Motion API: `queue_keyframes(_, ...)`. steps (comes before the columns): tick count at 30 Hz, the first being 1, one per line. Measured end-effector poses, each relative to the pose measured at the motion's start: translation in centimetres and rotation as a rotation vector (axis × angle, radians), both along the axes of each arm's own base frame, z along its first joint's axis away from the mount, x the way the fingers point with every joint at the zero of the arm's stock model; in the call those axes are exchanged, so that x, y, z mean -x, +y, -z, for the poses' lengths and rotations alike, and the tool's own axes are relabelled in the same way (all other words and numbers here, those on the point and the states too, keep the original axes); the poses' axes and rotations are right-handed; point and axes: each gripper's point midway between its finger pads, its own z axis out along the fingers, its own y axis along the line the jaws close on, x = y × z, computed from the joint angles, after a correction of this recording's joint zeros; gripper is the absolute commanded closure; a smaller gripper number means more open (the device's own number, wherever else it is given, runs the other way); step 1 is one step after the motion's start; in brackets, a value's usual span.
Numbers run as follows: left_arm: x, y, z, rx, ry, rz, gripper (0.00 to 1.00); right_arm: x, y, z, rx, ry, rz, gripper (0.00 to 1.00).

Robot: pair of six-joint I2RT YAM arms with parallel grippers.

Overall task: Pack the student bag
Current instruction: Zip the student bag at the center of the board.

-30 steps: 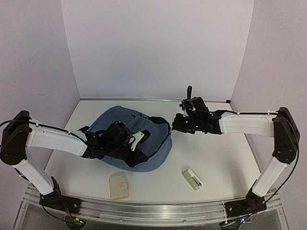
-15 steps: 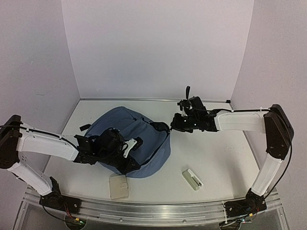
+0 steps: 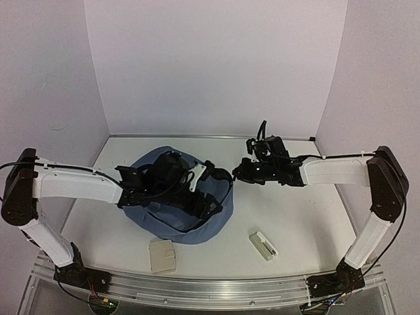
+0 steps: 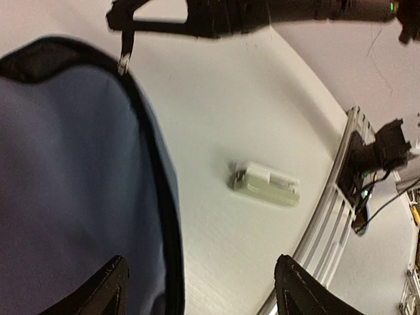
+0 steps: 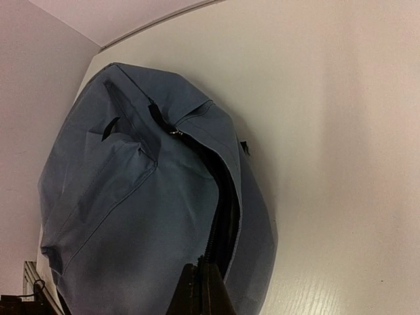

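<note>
The student bag [image 3: 172,216], a rounded slate-blue backpack with black zippers, lies left of centre on the table. Its main zipper [image 5: 226,216] is partly parted. My left gripper [image 3: 205,193] hovers over the bag's right side, open with nothing between its fingers. In the left wrist view the left gripper [image 4: 201,259] spans the bag's black-trimmed edge [image 4: 157,184] and bare table. My right gripper [image 3: 235,173] is at the bag's far right rim, shut on the zipper there. The right wrist view shows the right gripper [image 5: 200,269] pinched at the zipper line.
A small pale green and white item [image 3: 263,245] lies on the table to the right of the bag; it also shows in the left wrist view [image 4: 266,185]. A beige flat case [image 3: 163,254] lies near the front edge by the metal rail [image 3: 210,289]. White walls enclose three sides.
My left gripper has opened and shifted right and back over the bag. The bag has bunched into a rounder shape. The right gripper stays shut at the zipper.
</note>
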Motion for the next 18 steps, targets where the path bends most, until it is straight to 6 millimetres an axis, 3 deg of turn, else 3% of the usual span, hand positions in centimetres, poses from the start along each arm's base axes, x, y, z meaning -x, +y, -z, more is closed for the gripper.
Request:
queue_keyframes(4,-2.5,-3.3,-0.2,0.015,-0.03,-0.026,0.15,0.3,0.0,-0.1,-0.011,-0.003,-0.005,1.0)
queue_keyframes(8,-4.0,-5.3,1.9,-0.027,-0.035,-0.033,0.22,0.5,-0.1,-0.4,-0.021,-0.008,-0.01,1.0)
queue_keyframes(13,-5.1,-6.2,3.2,-0.075,-0.052,-0.04,0.48,0.6,-0.1,-0.5,-0.028,-0.012,-0.015,1.0)
queue_keyframes(18,-5.8,-6.4,2.9,-0.087,-0.086,-0.051,0.76,0.7,0.0,-0.6,-0.03,-0.012,-0.017,1.0)
